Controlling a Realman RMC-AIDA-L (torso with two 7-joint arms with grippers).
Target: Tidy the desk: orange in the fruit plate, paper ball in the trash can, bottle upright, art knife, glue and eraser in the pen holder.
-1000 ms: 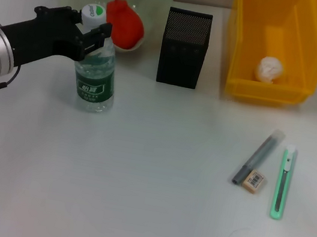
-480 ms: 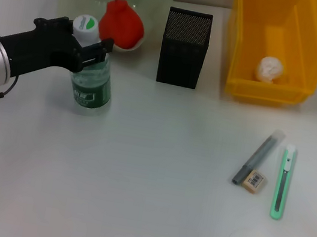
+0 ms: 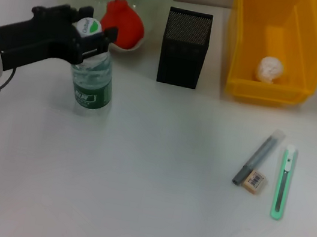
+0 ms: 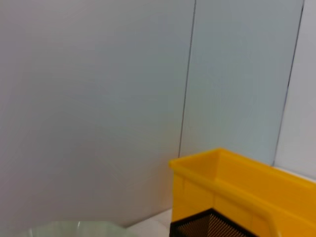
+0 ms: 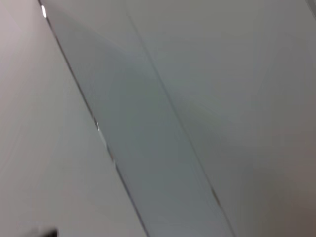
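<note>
One bottle is the business in hand: it stands upright on the worktop, in front of the fruit plate and well left of the black mesh pen holder. The left gripper reaches in from the left at neck height, its jaws on either side of the white cap and open around it, no longer gripping the neck.

By my reading, the bottle looks as good as righted, so the step is to back away cleanly. To do that well, the base should sit flat and bear its own weight before the arm moves off. Keep the jaws open, so neither finger drags the cap sideways. Then draw the arm back along its own line, to the left, away from the plate and the orange already lying in it. Lifting before the jaws are clear would risk tipping a tall, light bottle.

Elsewhere, the paper ball sits in the yellow trash can. The glue, eraser and art knife lie together at the right, not yet in the holder. Only a tip of the right gripper shows, in the right wrist view.
</note>
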